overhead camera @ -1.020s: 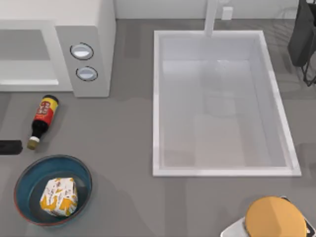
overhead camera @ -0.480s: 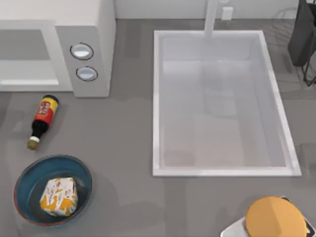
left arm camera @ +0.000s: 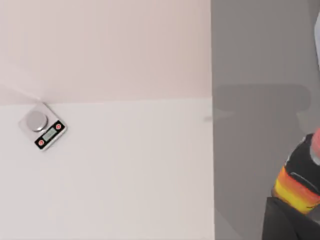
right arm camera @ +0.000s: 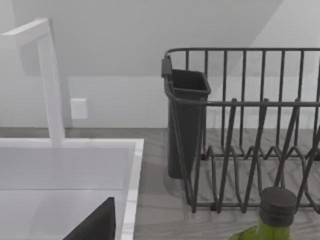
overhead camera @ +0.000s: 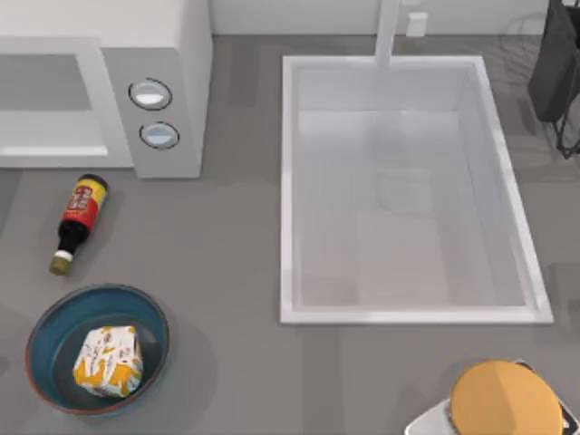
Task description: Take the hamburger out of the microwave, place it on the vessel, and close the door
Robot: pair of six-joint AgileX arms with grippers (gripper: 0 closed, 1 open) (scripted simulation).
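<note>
light: bright, even | shadows: soft, beside microwave and vessel | focus: perhaps slightly soft

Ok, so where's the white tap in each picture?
Top view: the tap is at the top edge, rising from the back rim of the sink.
Right wrist view: the tap stands tall at the far end of the sink.
Left wrist view: this one looks at the sauce bottle and grey table instead.
Shared landmark: the white sink.

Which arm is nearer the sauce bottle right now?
Left. Its wrist view has the sauce bottle close by, at the lower right; the right arm's faces the dish rack, beyond the sink.
</note>
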